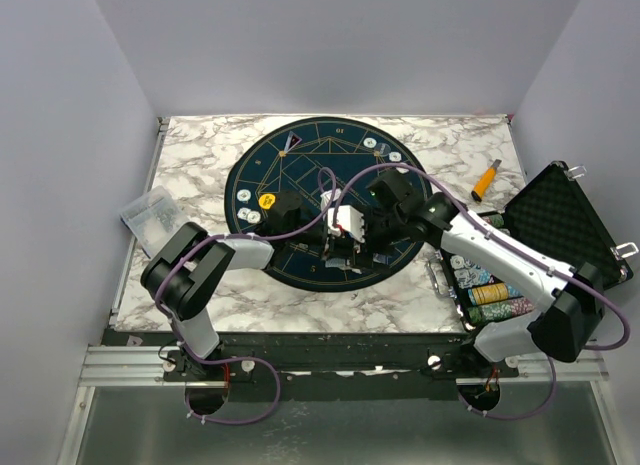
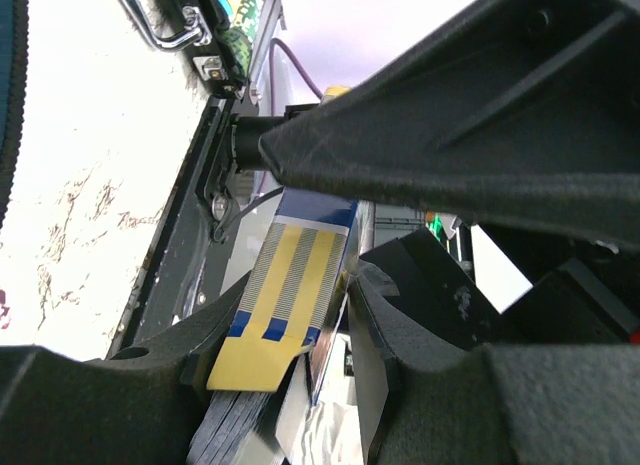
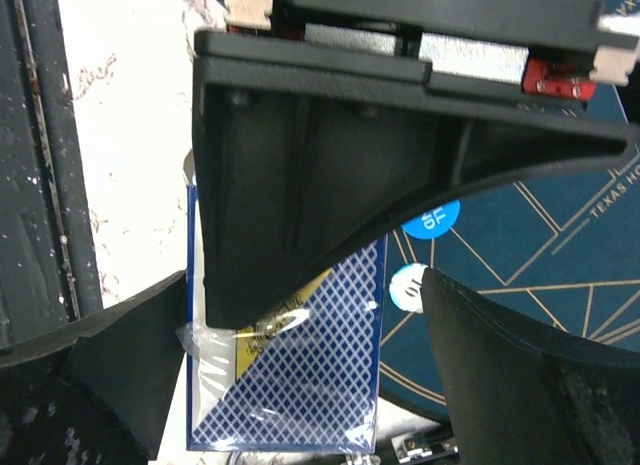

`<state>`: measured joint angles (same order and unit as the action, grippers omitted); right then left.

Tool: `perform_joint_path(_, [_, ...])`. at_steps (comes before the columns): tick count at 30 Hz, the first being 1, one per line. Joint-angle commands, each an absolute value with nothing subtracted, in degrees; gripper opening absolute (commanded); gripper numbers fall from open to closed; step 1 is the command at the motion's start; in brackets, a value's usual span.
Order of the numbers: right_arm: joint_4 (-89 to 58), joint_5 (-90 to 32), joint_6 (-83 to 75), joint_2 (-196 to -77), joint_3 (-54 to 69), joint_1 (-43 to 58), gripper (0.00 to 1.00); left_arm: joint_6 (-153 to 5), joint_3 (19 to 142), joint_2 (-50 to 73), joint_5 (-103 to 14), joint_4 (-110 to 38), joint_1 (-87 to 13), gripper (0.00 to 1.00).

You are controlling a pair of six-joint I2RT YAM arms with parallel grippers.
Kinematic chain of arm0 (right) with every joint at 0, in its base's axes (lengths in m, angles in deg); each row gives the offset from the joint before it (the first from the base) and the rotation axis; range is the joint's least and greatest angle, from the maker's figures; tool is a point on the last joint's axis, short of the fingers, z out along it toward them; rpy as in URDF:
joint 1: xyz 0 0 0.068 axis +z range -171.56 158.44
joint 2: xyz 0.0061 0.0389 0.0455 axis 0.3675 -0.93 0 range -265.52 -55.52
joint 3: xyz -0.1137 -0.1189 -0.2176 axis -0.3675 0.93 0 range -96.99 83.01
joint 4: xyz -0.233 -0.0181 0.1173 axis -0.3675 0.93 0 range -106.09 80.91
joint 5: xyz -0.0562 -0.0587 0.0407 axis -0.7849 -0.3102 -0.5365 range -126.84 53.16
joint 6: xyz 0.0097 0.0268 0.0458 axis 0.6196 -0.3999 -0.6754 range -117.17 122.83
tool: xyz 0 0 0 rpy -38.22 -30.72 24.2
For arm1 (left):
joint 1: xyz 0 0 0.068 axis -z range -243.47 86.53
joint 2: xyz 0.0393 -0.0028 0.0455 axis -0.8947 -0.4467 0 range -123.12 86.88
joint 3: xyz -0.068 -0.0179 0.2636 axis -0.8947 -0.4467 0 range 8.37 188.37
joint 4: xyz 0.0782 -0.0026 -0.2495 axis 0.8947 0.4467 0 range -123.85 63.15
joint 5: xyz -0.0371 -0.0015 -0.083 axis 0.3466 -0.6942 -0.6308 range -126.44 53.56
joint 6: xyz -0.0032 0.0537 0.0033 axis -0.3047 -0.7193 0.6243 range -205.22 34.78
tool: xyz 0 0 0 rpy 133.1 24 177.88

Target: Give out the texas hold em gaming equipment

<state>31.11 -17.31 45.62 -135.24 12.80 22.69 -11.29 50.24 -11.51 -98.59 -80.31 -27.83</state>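
Left end effector (image 2: 285, 330) clamps the half-hidden card pack (image 2: 300, 265); right end effector (image 3: 315, 360) stands released around it.

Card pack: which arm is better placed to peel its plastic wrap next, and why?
Probably the right. The right gripper is open astride the card pack; the left gripper is shut on it, steadying it.

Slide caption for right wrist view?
Right claw open astride the blue card deck gripped by the left claw, dark mat behind.
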Motion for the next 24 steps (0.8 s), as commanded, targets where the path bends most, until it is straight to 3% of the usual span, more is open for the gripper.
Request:
perform_joint_path(1, [27.96, -13.84, 44.36, -137.45, 13.37, 24.03, 0.93, -15.0, 51.56, -9.21, -96.92, -75.21, -27.35, 0.0])
perform_joint_path(5, [27.04, -13.74, 44.39, -138.07, 15.18, 24.25, 0.84, -17.9, 52.03, -8.31, -95.74, -70.37, -27.34, 0.0])
perform_joint_path(12, [25.92, -12.95, 42.81, -138.21, 17.28, 24.33, 0.81, -19.12, 52.48, -7.59, -95.32, -67.87, -27.3, 0.0])
perform_joint_path(14, [25.69, -13.0, 42.43, -138.2, 17.14, 24.32, 0.73, -19.21, 52.58, -7.76, -95.33, -67.73, -27.18, 0.0])
perform_joint_path(17, [24.85, -12.96, 41.49, -138.07, 16.89, 24.29, 0.52, -19.47, 52.84, -8.07, -95.54, -67.6, -27.09, 0.0])
perform_joint_path(20, [24.56, -12.58, 40.99, -138.12, 17.07, 24.3, 0.39, -19.47, 53.45, -8.3, -95.98, -67.43, -27.11, 0.12])
perform_joint_path(24, [23.82, -12.16, 40.42, -137.81, 18.35, 24.3, 0.29, -19.86, 53.59, -7.97, -95.72, -66.93, -27.04, 0.24])
